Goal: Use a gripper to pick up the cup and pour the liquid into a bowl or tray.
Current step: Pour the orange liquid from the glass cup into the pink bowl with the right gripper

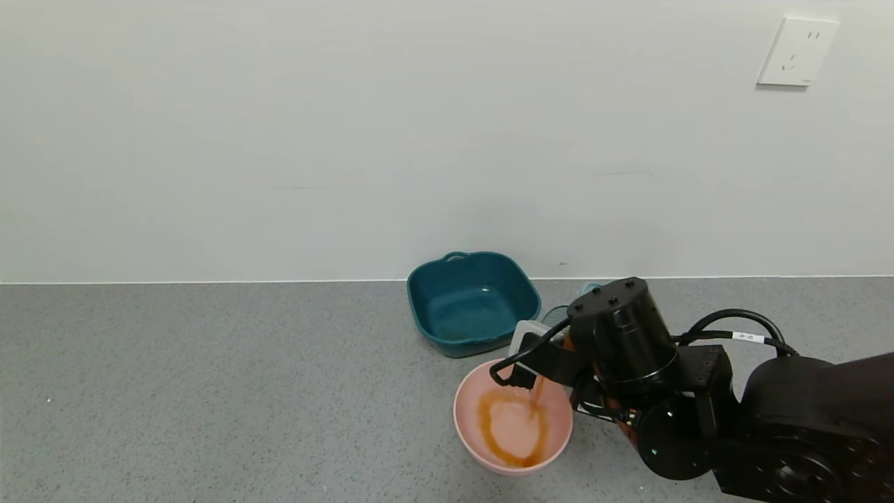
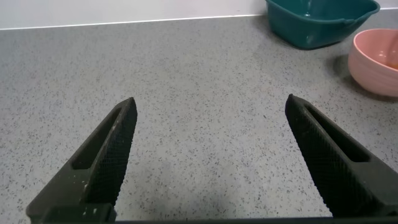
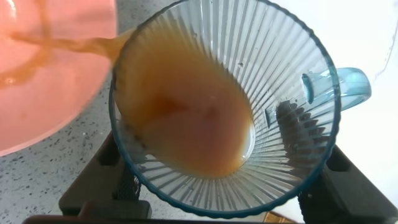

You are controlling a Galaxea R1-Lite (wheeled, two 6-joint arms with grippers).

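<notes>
1. Cup [image 3: 224, 106] tilting over bowl [image 1: 468, 426] rim, liquid [image 3: 186, 118] streaming in.
2. Right gripper [image 3: 217, 186] fingers clamping the cup.
3. Judgement: tip slowly, keeping the lip inside the rim to avoid splashing the table [image 1: 209, 391].
4. Left gripper [image 2: 208, 155] idling, fingers spread wide; teal dish [image 1: 471, 304] behind bowl.

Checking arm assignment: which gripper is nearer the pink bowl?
Right. The right gripper holds the cup tilted over the pink bowl, pouring liquid into it. The left gripper is open over bare counter, the bowl well off to its side.
</notes>
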